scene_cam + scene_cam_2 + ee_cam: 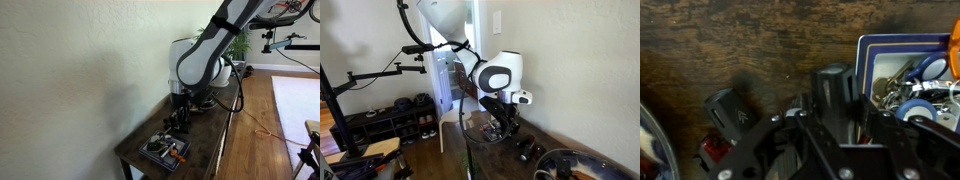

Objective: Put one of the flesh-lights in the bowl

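Where the wooden desk (205,135) ran along the wall, the cluttered tray (902,42) lay at one end, the dark bowl (572,160) toward the other; the gripper (832,118) straddled one black flashlight (835,85), grip unclear, another flashlight (730,112) beside it.

Table top (730,50) is dark wood with visible grain, scuffed and matt. The tray (868,60) on it has a smooth rim with a dull sheen and shiny metal bits (902,100) inside, and the flashlight (833,88) just beside the tray is matt black, plastic or coated metal, can't tell which. Well apart from the tray, the bowl (552,160) is dark with a glossy rim; the robot arm (500,72) above the tray is smooth glossy white plastic with black joints, and the wall (70,70) behind the tray is rough-textured matt paint.
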